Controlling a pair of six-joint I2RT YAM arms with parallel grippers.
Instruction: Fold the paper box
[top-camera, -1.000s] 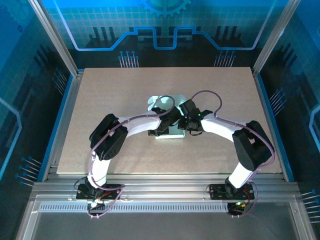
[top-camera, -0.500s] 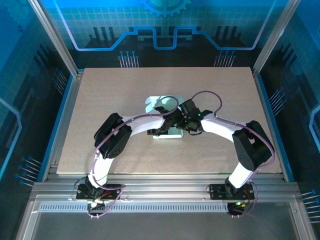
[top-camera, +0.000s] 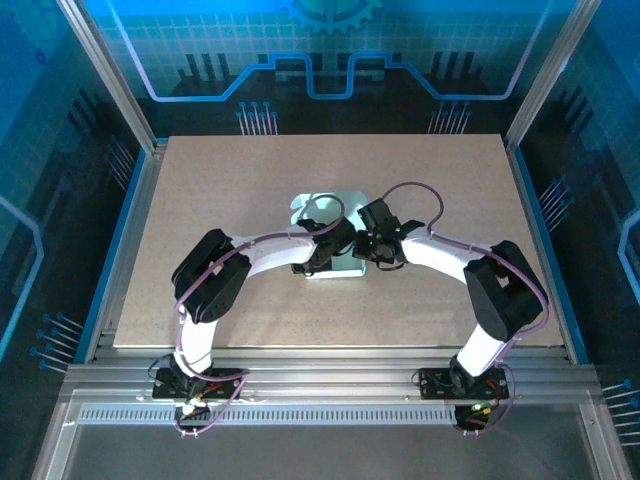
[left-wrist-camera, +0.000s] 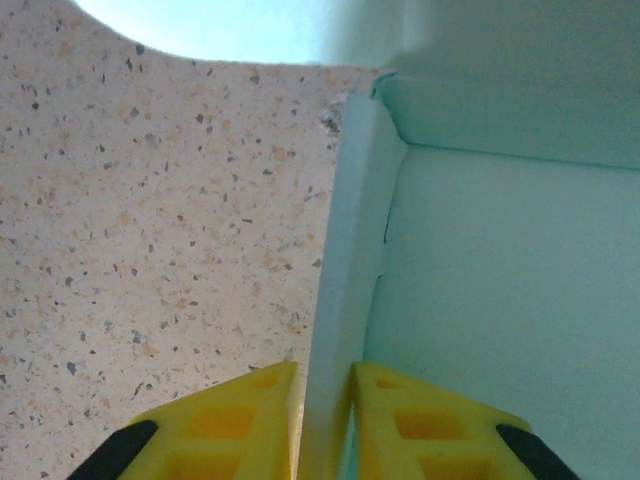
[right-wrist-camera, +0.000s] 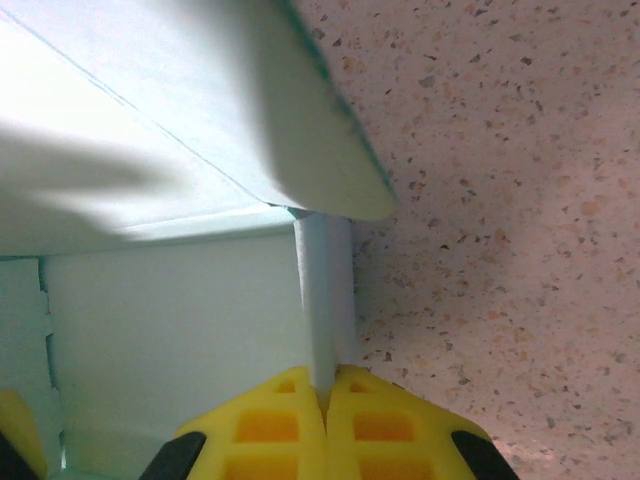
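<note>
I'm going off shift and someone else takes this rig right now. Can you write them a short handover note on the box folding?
Left end effector: fingers sit on either side of the left side wall of the paper box; whether they grip it is unclear.
Right end effector: shut on the right side wall.
Box: in the middle of the table, between both arms.
Done: both side walls stand upright.
Left: the box is open on top and the rounded far flap appears not to be folded in. Fold in the other flaps and close it.
</note>
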